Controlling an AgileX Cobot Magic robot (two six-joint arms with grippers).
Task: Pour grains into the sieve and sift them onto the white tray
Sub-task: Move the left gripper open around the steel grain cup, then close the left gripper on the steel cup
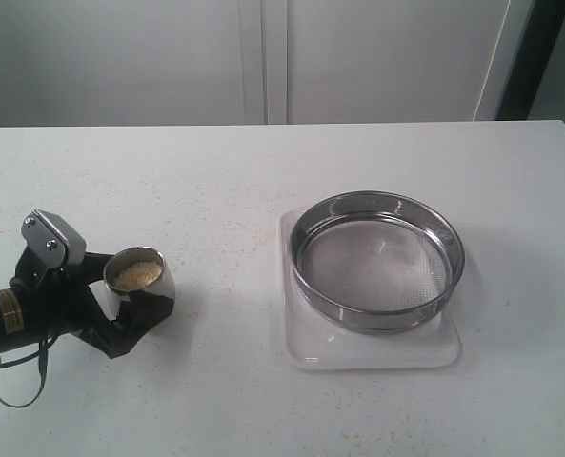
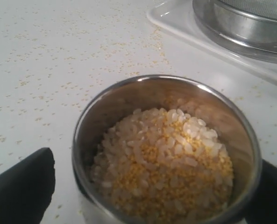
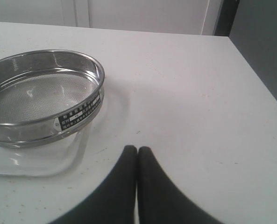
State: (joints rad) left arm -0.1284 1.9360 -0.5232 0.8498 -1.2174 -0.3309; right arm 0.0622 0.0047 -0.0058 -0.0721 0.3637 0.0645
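Observation:
A small steel cup [image 1: 141, 286] stands on the table at the left, filled with grains [image 1: 135, 275] of mixed golden and pale whitish bits [image 2: 161, 163]. My left gripper [image 1: 134, 295] is open with the cup [image 2: 105, 107] between its black fingers [image 2: 21, 186]. A strip of table shows between one finger and the cup wall. The sieve [image 1: 377, 262] is empty and rests on the white tray [image 1: 377, 354] at the right of centre. My right gripper [image 3: 137, 151] is shut on nothing, over bare table beside the sieve [image 3: 40, 93] and the tray [image 3: 35, 161].
Loose grains [image 2: 59, 70] are scattered on the table between the cup and the tray's corner [image 2: 175, 21]. The table's right edge [image 3: 250, 70] runs well to the right of the right gripper. White cabinet doors [image 1: 263, 57] stand behind the table.

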